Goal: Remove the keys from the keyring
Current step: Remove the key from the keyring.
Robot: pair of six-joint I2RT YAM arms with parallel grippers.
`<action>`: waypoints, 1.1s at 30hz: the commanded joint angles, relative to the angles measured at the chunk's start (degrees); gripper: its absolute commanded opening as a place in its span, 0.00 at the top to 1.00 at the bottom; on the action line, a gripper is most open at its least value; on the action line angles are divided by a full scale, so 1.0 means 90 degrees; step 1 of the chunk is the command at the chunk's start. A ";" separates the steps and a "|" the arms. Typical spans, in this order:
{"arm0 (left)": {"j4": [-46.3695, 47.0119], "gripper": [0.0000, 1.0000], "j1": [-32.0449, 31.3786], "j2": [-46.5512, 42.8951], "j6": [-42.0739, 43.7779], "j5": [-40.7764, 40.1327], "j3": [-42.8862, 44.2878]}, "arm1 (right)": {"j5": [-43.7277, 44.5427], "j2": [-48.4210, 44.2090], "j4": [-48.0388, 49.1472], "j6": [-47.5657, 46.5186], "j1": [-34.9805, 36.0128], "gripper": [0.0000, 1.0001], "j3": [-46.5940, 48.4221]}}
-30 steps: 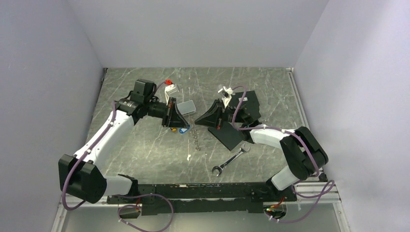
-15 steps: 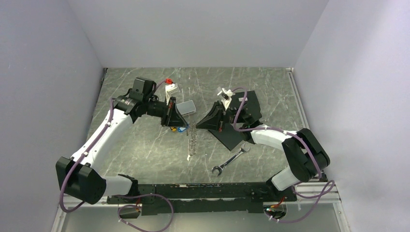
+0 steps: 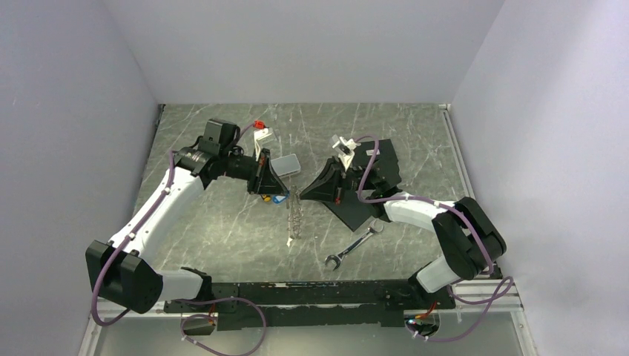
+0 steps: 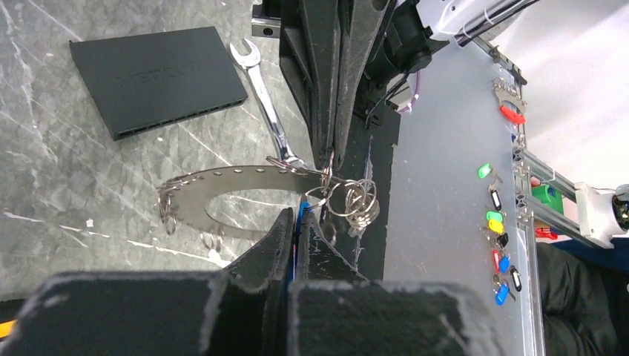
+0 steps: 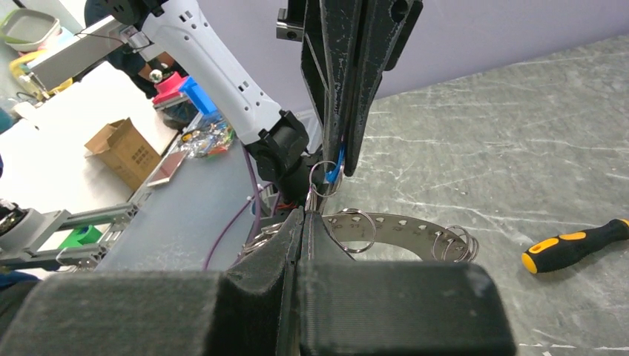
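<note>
The keyring (image 4: 237, 178) (image 3: 295, 216) is a flat grey metal band punched with holes, with small wire rings (image 4: 357, 204) hanging from it. It hangs on edge above the table between my two grippers. My left gripper (image 4: 300, 216) is shut on the blue plastic-tagged key (image 4: 300, 211), which a small wire ring links to the keyring. In the right wrist view the blue tag (image 5: 339, 159) shows between the left fingers. My right gripper (image 5: 305, 213) is shut on the keyring's edge (image 5: 400, 226), tip to tip with the left one. Other keys are not clearly visible.
A silver wrench (image 3: 354, 245) lies on the table in front of the right arm. A black flat rectangle (image 3: 369, 194) sits under the right arm. A small grey box (image 3: 285, 165) lies behind the left gripper. An orange-and-black screwdriver (image 5: 571, 245) lies nearby.
The keyring still hangs on edge between the grippers. The left arm has shifted slightly. Both grippers stayed shut.
</note>
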 commanded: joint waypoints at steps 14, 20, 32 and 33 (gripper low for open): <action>0.0786 1.00 -0.0091 0.0121 -0.0588 -0.0010 -0.0355 | -0.0051 -0.0118 0.1339 0.0790 0.0034 1.00 -0.0010; 0.0826 1.00 -0.0133 0.0142 -0.0577 -0.0024 -0.0471 | 0.0028 -0.0039 0.1601 0.0998 0.0039 1.00 -0.0011; -0.0093 1.00 -0.0133 0.0036 -0.0041 -0.0003 0.0296 | -0.0342 -0.0099 0.0909 0.0327 0.0039 1.00 0.0011; -0.0103 1.00 -0.0133 0.0036 -0.0080 -0.0012 0.0336 | -0.0407 -0.0110 0.0814 0.0195 0.0040 1.00 0.0035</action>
